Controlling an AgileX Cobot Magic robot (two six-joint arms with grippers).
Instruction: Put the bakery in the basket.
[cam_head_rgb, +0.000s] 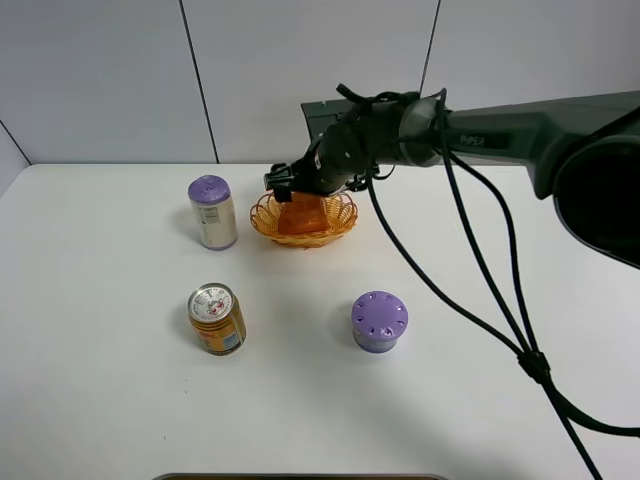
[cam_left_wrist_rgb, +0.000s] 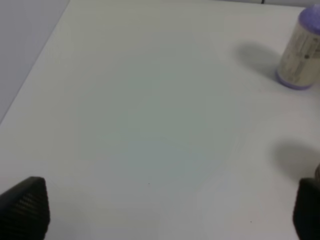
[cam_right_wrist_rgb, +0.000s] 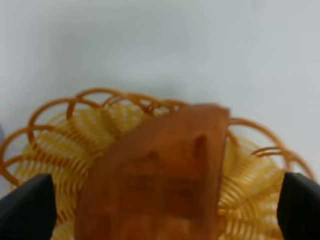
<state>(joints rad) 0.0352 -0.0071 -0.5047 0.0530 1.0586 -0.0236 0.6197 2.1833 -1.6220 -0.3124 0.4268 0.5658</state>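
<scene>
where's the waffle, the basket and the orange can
waffle (cam_head_rgb: 302, 216), high view, middle of its visible face
basket (cam_head_rgb: 305, 241), high view, front wall under the rim
orange can (cam_head_rgb: 221, 336), high view, side of its body

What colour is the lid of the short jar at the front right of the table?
Purple: the lid has a ring of small dark dots. The exterior high view shows it best.
</scene>
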